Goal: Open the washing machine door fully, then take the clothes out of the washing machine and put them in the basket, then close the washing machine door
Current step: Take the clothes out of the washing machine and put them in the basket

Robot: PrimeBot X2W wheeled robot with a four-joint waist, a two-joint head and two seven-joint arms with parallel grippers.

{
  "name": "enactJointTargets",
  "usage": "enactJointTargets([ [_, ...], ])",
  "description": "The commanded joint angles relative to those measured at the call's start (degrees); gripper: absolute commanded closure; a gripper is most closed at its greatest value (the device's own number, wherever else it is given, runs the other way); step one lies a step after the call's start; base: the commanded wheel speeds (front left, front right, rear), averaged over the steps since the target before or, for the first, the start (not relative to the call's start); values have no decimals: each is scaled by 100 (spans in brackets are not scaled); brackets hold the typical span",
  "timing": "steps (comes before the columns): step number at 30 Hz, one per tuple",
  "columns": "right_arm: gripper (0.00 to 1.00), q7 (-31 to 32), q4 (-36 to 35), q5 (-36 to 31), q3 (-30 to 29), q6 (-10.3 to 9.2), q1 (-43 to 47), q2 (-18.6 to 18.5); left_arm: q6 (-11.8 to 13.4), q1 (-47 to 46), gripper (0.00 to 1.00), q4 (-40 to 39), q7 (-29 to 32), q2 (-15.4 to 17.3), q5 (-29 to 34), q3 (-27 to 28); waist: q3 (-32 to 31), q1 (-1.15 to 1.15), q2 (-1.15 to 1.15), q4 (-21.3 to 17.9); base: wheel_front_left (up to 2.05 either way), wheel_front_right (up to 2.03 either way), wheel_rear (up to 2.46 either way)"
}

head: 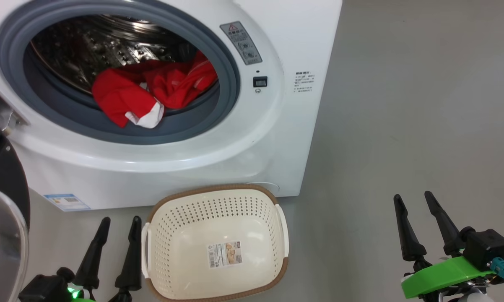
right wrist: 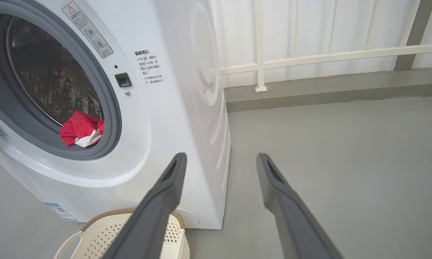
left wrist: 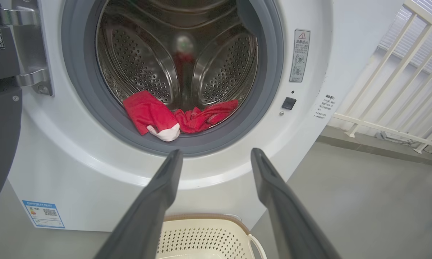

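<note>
At left edge, door cut off; left end effector, right end effector splayed, empty.

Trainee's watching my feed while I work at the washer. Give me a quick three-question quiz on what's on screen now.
1. True or false: the basket holds clothes.
2. The door is: A shut; B swung open at the left; C missing.
3. What do the left pincer and the right pincer hold?
Key: 1 false, the clothes lie in the mouth of the washer. 2 B. 3 nothing; both are open.
</note>
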Motion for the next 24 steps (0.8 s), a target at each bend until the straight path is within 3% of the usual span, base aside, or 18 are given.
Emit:
enactJointTargets([
  [1, 0, -54, -147, 14, 110, 36, -141, -48, -31, -176, 0, -105, -23, 129, -44, 153, 4, 0, 0, 9, 100, -100, 0],
  [11, 0, -54, -144, 14, 123, 36, -153, -50, -31, -215, 0, -39, -23, 89, 101, 266, 26, 0, 0, 61, 87, -87, 0],
  [24, 0, -54, -138, 15, 132, 36, -200, -46, -31, -251, 0, -4, -23, 76, 149, 269, 84, 0, 0, 65, 5, -5, 0],
])
